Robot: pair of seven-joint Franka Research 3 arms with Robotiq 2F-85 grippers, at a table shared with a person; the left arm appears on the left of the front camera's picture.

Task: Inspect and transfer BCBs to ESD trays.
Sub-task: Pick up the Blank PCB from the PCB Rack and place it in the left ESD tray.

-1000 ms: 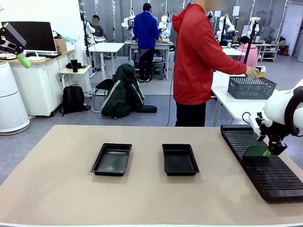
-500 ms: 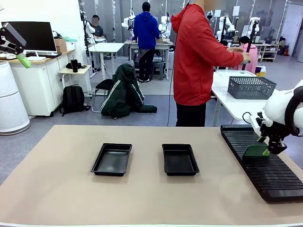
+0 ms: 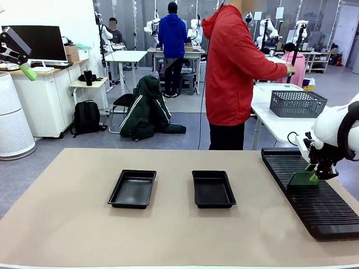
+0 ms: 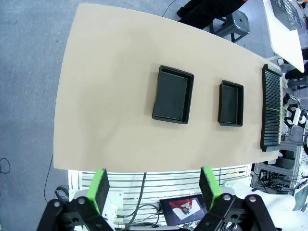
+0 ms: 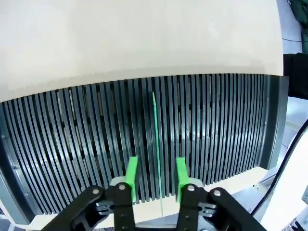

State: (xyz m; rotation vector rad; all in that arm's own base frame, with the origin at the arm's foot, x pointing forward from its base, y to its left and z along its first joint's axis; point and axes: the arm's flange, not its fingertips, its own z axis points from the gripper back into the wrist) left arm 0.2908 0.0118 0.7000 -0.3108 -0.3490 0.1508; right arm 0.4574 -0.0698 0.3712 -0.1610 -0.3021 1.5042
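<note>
Right tool (image 5: 155, 166) straddles a BCB (image 5: 154, 120) standing on edge in a slot of the ribbed rack (image 5: 216, 125). Its jaws are narrow, pads (image 5: 132, 173) just clear of the board, lined up to pinch its faces. Left tool (image 4: 154, 185) wide, empty, high over worktop (image 4: 110, 110). ESD trays (image 3: 132, 189) bare, ready for boards.

ESD trays (image 3: 132, 189): black plastic, smooth, faint sheen
Table (image 3: 67, 213): beige top, matt, smooth
Rack (image 3: 317, 204): black plastic, ribbed (rib edges catch light)
BCB (image 3: 303, 179): green, smooth face
</note>
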